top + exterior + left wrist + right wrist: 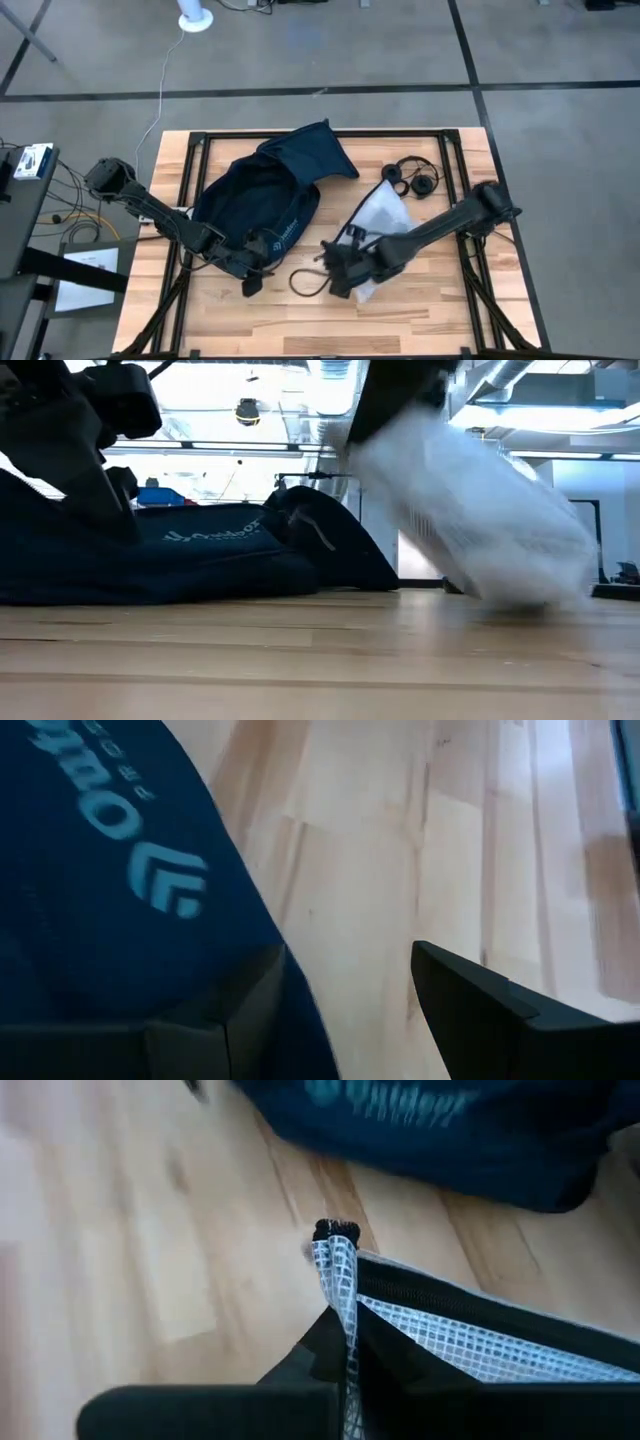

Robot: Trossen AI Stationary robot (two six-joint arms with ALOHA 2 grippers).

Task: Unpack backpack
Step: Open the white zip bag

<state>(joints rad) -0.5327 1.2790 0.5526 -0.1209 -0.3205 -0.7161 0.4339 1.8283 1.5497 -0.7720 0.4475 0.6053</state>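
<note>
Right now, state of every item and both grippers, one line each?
backpack: lying flat on the table, flap thrown open.
clear mesh pouch: out of the backpack, edge pinched in the right gripper.
headphones: resting on the table, untouched.
black cable: the right gripper's own, looped above the table near the pouch.
right gripper: shut on the pouch edge.
left gripper: open, against the backpack's front edge.

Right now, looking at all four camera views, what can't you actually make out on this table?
- Inside of the backpack: its own dark fabric hides any contents, high view.
- Clear mesh pouch: blurred, low view; contents unreadable. The right gripper is shut on its edge.
- Headphones: too small for detail, high view.
- Left gripper: open beside the backpack; fingers cut off by the frame edge.
</note>
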